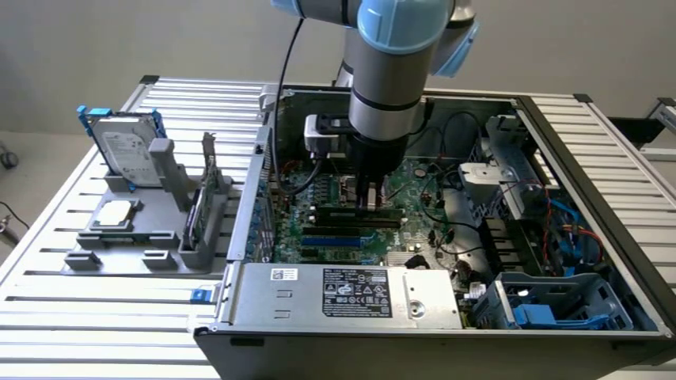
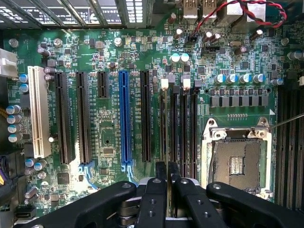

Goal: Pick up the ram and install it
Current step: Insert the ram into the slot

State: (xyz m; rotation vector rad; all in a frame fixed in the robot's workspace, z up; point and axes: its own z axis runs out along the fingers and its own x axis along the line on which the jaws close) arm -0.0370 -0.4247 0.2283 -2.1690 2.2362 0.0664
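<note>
My gripper (image 1: 368, 199) reaches straight down into the open computer case (image 1: 243, 237), over the green motherboard (image 1: 328, 237). Its two black fingers (image 2: 160, 172) stand close together, shut on the ram (image 2: 167, 137). In the wrist view the ram is edge-on, a thin green strip running away from the fingertips along one of the black memory slots (image 2: 183, 133), between the white latches (image 2: 165, 83). In the exterior view the ram (image 1: 354, 212) is a dark narrow stick lying level right under the fingertips, at the slots. I cannot tell whether it is fully seated.
The silver processor socket (image 2: 236, 161) lies beside the memory slots. Black, blue (image 2: 125, 118) and white (image 2: 38, 111) expansion slots lie on the other side. A grey holder (image 1: 127, 237) at the exterior view's left carries a hard drive (image 1: 125, 150), a square chip (image 1: 116, 212) and a bracketed card (image 1: 211, 194). The power supply (image 1: 349, 293) fills the case's front.
</note>
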